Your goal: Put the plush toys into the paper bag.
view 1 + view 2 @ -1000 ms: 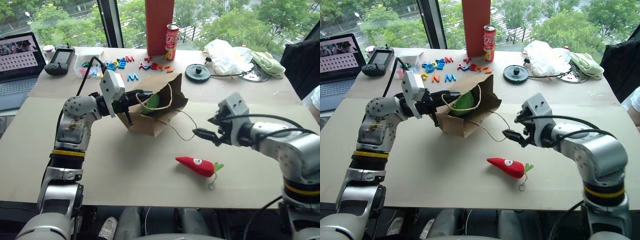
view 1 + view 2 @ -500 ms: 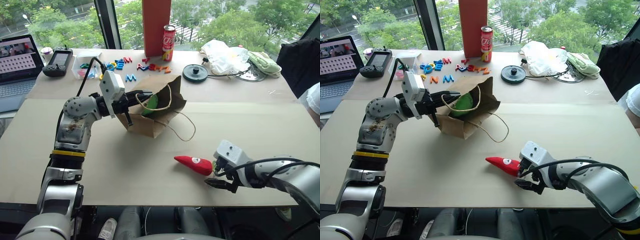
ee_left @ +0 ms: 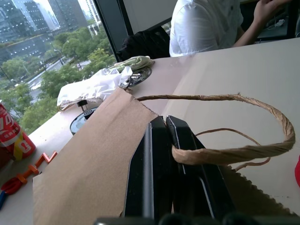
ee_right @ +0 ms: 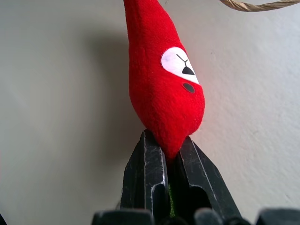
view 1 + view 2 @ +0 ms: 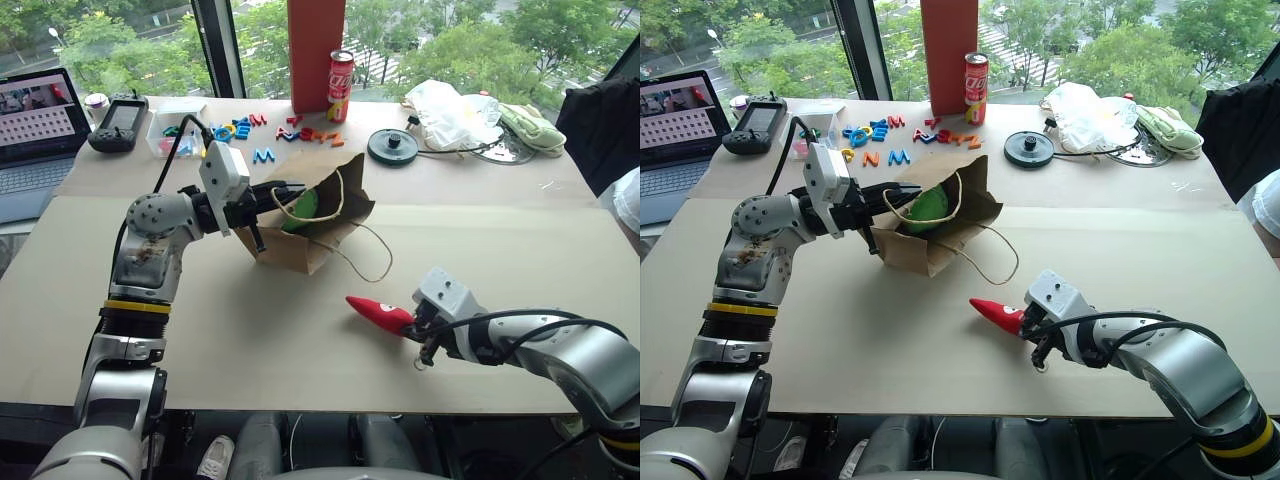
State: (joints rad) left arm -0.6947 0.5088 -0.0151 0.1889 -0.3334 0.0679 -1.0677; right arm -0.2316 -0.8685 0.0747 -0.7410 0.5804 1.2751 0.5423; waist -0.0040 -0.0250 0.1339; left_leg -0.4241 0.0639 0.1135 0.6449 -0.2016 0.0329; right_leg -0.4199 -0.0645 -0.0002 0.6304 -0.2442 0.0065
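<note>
The brown paper bag [image 5: 310, 225] lies on its side mid-table with its mouth toward the right. A light green plush toy [image 5: 305, 203] sits inside the mouth. My left gripper [image 5: 285, 190] is shut on the bag's upper rim [image 3: 89, 164], and a twine handle [image 3: 234, 150] loops across its fingers. The red cone-shaped plush toy [image 5: 375, 312] lies on the table in front of the bag, white face patch up [image 4: 177, 63]. My right gripper [image 5: 410, 325] is shut on the toy's wide leafy end, so the leaves are mostly hidden.
Along the far edge stand a laptop [image 5: 35, 110], a black handheld device [image 5: 118, 120], coloured plastic letters [image 5: 300, 130], a red box [image 5: 318, 50], a cola can [image 5: 342, 72], a black disc [image 5: 393, 146], a white plastic bag [image 5: 455, 110] and a pale green cloth [image 5: 535, 125]. A person's sleeve [image 5: 630, 200] shows at the right.
My right gripper came down from beside the bag to the red toy and closed on its leafy end. The toy shifted slightly. The left gripper and bag stayed still.
</note>
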